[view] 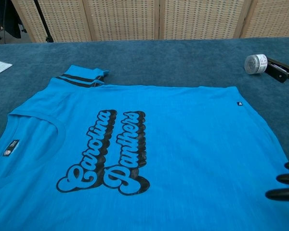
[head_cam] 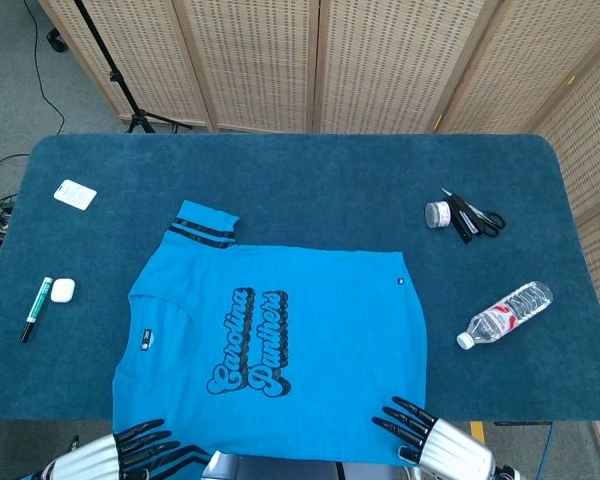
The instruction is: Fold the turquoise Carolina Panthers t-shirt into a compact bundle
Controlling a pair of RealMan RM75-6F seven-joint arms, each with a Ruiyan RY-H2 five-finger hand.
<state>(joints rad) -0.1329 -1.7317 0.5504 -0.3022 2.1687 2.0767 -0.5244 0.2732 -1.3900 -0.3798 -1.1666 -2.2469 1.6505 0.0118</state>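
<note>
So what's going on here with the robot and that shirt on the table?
A two-handed robot is working on a turquoise t-shirt spread flat on a blue table. Nothing is folded yet. The left hand and the right hand sit at the shirt's near edge with fingers spread, and neither visibly grips the cloth. A water bottle and scissors lie off to the side.

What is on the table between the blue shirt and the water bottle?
Nothing: in the head view, only bare blue table cover lies between the t-shirt and the water bottle.
</note>
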